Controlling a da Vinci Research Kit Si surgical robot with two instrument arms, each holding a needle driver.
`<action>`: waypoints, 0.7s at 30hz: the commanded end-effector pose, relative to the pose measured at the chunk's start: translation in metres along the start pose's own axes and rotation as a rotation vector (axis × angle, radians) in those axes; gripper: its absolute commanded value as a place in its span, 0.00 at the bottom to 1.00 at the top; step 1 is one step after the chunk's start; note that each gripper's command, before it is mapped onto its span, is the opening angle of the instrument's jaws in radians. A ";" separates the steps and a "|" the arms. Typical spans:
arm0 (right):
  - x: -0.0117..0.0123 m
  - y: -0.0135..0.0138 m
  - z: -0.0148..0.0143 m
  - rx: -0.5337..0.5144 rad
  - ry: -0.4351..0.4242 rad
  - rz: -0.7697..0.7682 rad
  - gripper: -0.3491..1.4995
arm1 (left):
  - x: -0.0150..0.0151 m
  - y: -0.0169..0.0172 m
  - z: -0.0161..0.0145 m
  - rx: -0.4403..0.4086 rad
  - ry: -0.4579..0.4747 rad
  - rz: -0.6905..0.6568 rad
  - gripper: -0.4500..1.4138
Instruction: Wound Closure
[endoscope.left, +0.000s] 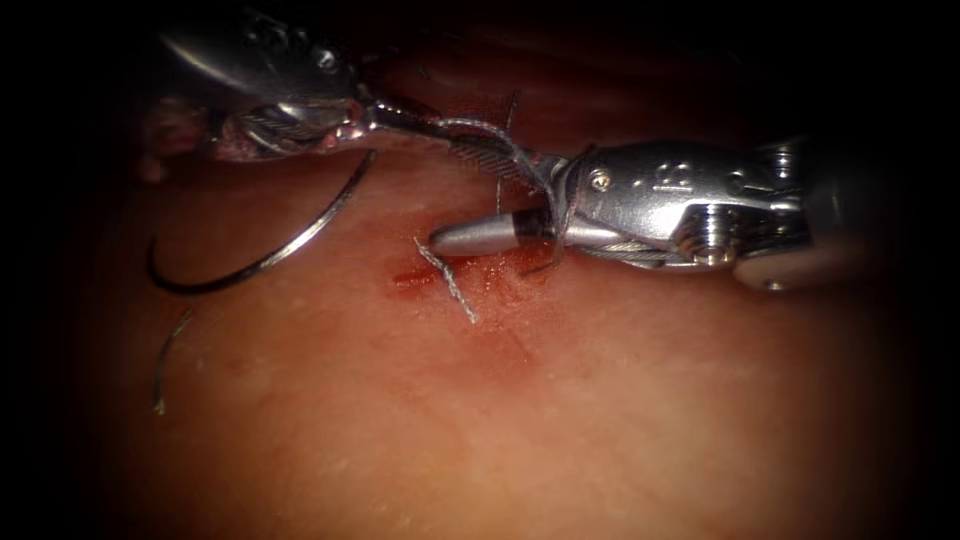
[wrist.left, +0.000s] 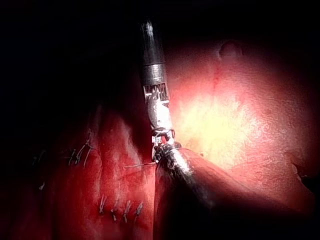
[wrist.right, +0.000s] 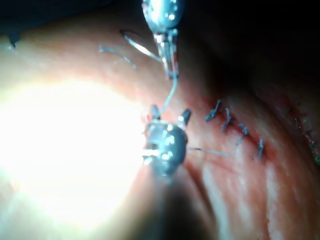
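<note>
Left of the cut, your left tool (endoscope.left: 345, 130) grips the needle (endoscope.left: 262, 258) near its tail, clear of the tissue (endoscope.left: 500, 420); your right tool (endoscope.left: 480, 195), jaws spread, seemingly has thread (endoscope.left: 500, 140) wound round it.

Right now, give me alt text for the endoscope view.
The left tool grips the curved needle near its thread end, the needle held clear of the tissue. The right tool, jaws open, has thread running across it.

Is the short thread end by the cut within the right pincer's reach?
Probably: the right pincer, open with thread draped over, sits beside the thread end; left pincer holds the needle outside tissue.
</note>
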 end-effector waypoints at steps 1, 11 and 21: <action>-0.0001 -0.0004 0.0006 0.008 0.004 0.000 0.54 | -0.0002 0.0000 0.0013 -0.002 0.000 0.002 0.00; 0.0002 -0.0014 0.0005 0.053 0.008 -0.005 0.51 | -0.0028 -0.0022 0.0059 0.015 -0.027 0.026 0.00; 0.0005 -0.0014 -0.0001 0.058 0.039 -0.002 0.45 | -0.0041 -0.0020 0.0085 -0.004 -0.034 0.038 0.00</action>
